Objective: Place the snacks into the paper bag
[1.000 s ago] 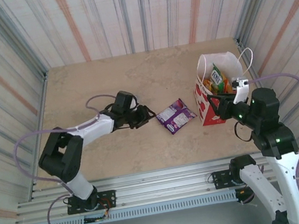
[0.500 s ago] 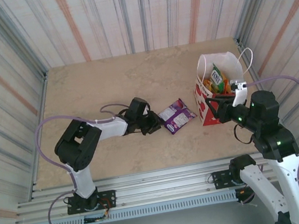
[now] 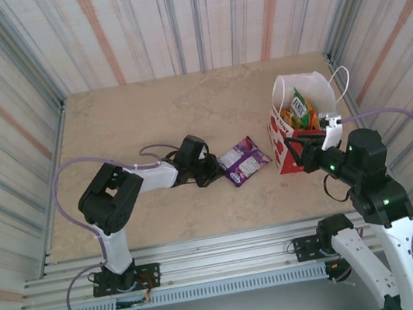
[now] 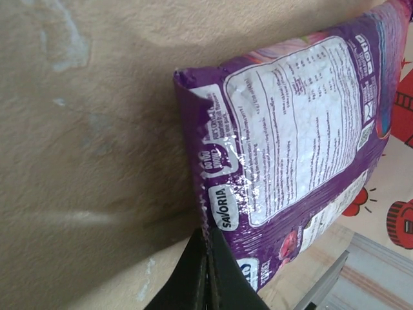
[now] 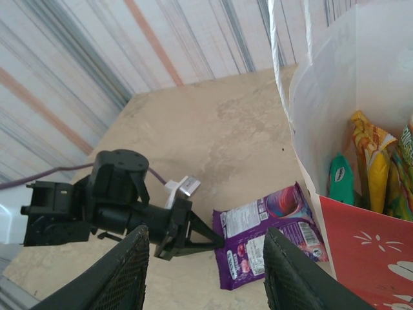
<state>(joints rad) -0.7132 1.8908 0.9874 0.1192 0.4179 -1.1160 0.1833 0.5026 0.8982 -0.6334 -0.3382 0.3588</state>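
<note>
Top external: the left gripper (image 3: 213, 171) is pinched shut on the purple packet (image 3: 244, 162), which lies just ahead of it. Left wrist: its fingers (image 4: 222, 278) press together on the packet's edge. Right wrist: the right gripper (image 5: 205, 234) is part open and holds nothing, with the paper bag (image 5: 335, 84) holding the other snacks (image 5: 369, 155) at its right.

Cropped at right edge: purple packet (image 4: 290, 142).

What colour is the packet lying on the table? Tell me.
The packet is purple with a white label; best in the left wrist view.
</note>
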